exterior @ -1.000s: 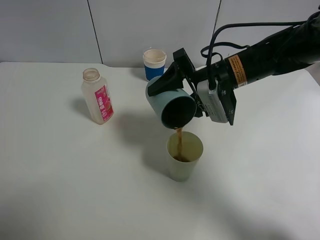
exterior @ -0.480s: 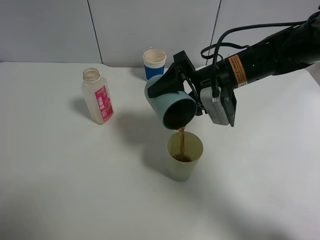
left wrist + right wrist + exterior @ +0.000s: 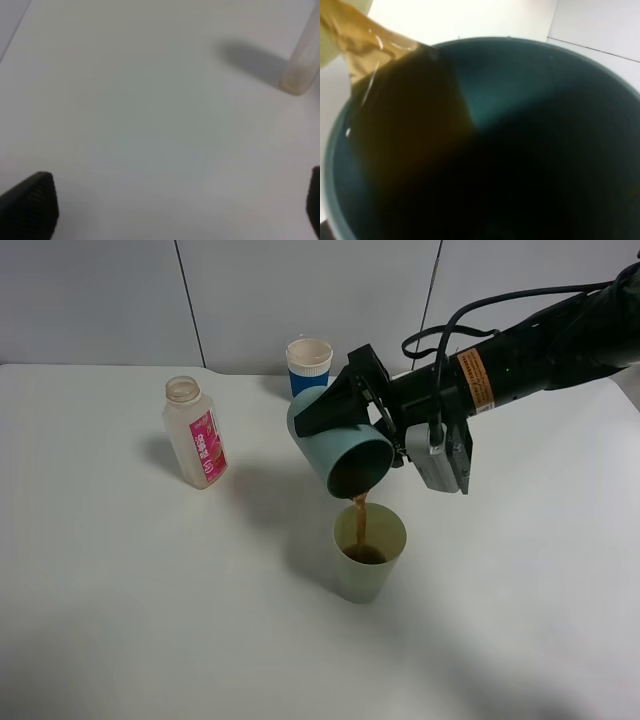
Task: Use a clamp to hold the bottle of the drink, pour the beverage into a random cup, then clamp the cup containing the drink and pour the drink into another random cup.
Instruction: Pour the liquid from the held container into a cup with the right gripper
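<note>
From high up, my right gripper (image 3: 372, 430) is clamped shut on the teal cup (image 3: 340, 445), tipped a shade further over than a second ago, so that the wrist camera housing has swung round lower beside it. A thin brown stream (image 3: 360, 515) runs from the cup's lip into the yellow cup (image 3: 368, 552), which stands on the table (image 3: 120, 590) just below and has not shifted. The bottle (image 3: 195, 432) stands upright and uncapped, well apart on the left, as before; the blue-banded cup (image 3: 308, 365) is unchanged at the back. One dark finger shows across the near side of the teal cup, and my left arm is out of this view.

In my left wrist view only the two dark fingertips (image 3: 30, 205) show at the edges, spread wide with nothing between them, over bare table. The bottle's base (image 3: 299, 80) is in view at the upper right and blurred.

In my right wrist view the teal cup's inside (image 3: 530, 110) fills the frame; dark drink (image 3: 410, 130) spills over the rim. The gripper itself is not visible here.
</note>
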### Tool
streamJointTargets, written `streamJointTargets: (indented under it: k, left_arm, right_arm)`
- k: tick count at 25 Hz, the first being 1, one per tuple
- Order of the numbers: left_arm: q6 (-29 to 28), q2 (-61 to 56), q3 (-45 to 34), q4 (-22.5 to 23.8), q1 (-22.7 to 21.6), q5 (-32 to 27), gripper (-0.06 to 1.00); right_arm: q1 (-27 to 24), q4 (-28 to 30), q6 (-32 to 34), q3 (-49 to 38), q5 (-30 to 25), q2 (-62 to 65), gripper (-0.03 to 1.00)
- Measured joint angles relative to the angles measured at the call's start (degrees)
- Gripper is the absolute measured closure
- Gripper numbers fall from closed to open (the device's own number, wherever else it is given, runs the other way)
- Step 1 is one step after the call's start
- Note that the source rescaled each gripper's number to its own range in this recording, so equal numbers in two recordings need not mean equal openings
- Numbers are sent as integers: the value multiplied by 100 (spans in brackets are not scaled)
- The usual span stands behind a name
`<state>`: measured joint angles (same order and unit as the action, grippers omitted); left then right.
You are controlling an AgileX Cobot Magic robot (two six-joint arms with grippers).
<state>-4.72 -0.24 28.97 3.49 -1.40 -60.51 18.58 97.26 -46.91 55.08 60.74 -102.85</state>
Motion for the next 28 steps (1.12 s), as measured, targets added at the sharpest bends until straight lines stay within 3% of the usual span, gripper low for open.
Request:
streamJointTargets:
  k: [9, 28]
  left_arm:
    - [0, 0, 0, 0, 0, 0, -6]
    - [0, 0, 0, 0, 0, 0, -6]
  right_arm:
    - [177, -50, -77, 0, 101, 90, 97]
    - [226, -518, -2035, -386, -205, 354, 97]
